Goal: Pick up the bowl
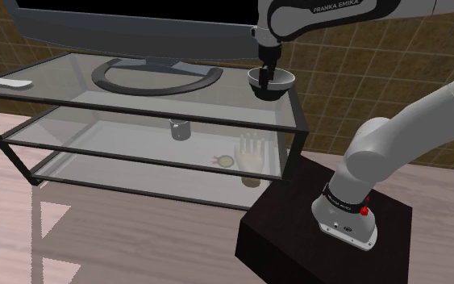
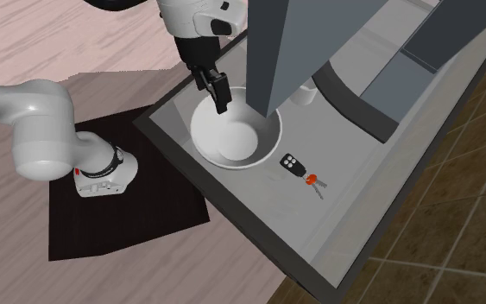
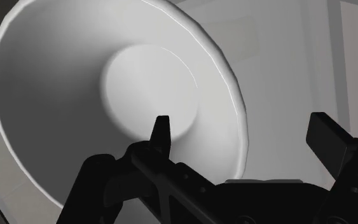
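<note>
A white bowl (image 2: 241, 138) stands on the glass top of a TV stand (image 1: 136, 105), at the corner nearest the arm. In the shoulder view the bowl (image 1: 283, 80) looks dark grey with a pale rim. My black gripper (image 2: 215, 93) comes down from above onto the bowl's near edge. In the wrist view the bowl (image 3: 145, 89) is close and my gripper (image 3: 244, 133) is open. One finger (image 3: 161, 130) is inside the bowl, the other stands outside the rim. The rim runs between them and neither finger touches it.
A large TV (image 1: 136, 32) on a ring-shaped foot stands close behind the bowl. A key fob (image 2: 294, 162) lies beside the bowl. A white remote (image 1: 6, 82) lies at the far end. A cup (image 1: 178, 129) and a hand model (image 1: 251, 153) are on the lower shelves.
</note>
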